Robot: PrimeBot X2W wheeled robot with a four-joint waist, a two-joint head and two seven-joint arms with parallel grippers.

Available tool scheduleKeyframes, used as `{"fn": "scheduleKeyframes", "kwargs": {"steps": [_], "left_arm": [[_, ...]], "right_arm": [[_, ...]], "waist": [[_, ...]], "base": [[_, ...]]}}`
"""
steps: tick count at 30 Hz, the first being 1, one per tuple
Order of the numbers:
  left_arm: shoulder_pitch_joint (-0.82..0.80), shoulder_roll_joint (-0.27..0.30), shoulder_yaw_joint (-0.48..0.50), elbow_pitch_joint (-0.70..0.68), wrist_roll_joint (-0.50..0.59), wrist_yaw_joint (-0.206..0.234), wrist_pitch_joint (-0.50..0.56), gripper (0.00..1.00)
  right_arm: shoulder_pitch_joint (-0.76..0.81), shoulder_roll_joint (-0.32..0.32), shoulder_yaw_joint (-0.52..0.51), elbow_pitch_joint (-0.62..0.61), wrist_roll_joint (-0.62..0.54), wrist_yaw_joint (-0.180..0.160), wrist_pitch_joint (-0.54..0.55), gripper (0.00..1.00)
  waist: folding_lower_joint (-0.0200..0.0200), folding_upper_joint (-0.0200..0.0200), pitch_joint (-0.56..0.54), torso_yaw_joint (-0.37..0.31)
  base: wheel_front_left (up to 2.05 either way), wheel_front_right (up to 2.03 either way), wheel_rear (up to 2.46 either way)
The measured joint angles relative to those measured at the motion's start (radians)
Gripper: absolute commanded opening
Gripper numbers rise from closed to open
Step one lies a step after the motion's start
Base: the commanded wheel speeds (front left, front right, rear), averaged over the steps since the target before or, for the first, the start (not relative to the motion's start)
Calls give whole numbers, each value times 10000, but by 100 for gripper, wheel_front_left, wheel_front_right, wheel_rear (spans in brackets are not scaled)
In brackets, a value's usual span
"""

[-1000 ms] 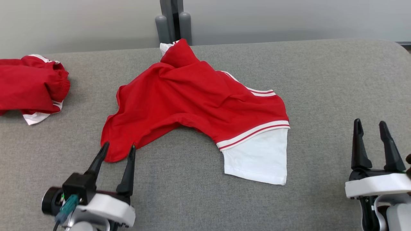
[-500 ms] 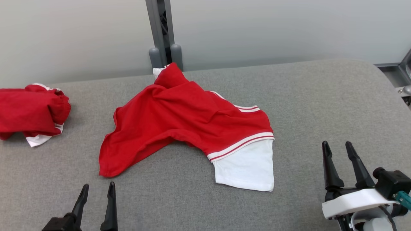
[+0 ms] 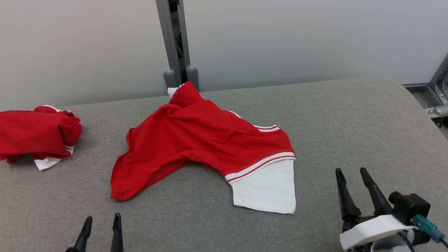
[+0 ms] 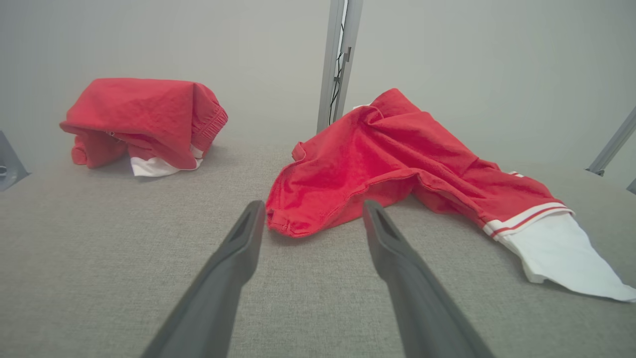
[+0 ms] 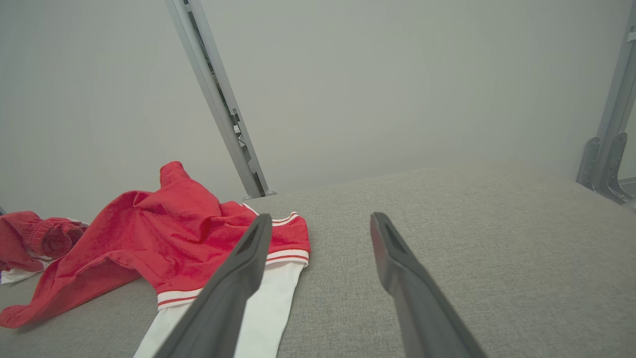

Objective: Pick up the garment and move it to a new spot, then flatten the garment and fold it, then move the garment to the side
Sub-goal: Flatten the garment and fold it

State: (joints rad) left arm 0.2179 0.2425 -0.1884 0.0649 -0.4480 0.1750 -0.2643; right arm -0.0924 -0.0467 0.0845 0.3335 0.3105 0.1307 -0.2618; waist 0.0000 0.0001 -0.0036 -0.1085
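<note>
A grey padded surface [image 3: 350, 115] is observed; the red garment [image 3: 203, 140] with white trim is laid crumpled near its centre, unheld; a second red bundle [image 3: 35, 136] is noted at the left, well apart. The right gripper [image 3: 350, 170] is found with fingers spread, clear of the cloth; the left gripper [image 3: 103, 216] is likewise spread, near the red hem.

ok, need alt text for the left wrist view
A crumpled red garment with a white, red-striped end lies on a grey padded surface, its near red corner just ahead of the open left hand, not touching it. A second bunched red garment sits farther back at the view's left.
</note>
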Motion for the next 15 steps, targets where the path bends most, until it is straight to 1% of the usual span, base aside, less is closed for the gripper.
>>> {"fn": "scheduleKeyframes", "kwargs": {"steps": [2, 12, 15], "left_arm": [[11, -21, 56, 0, 12, -67, 0, 100], [69, -90, 144, 2, 171, -128, 0, 100], [77, -105, 136, 10, 221, -150, 0, 100]], "right_arm": [[-3, -2, 38, 69, 0, 0, 0, 100], [-49, -4, 167, 245, -17, 0, 0, 100], [-88, -2, 316, 591, 61, 0, 0, 100]], "waist": [[0, 0, -25, 15], [0, 0, -43, 40], [0, 0, -21, 70]], "base": [[0, 0, 0], [0, 0, 0], [0, 0, 0]]}}
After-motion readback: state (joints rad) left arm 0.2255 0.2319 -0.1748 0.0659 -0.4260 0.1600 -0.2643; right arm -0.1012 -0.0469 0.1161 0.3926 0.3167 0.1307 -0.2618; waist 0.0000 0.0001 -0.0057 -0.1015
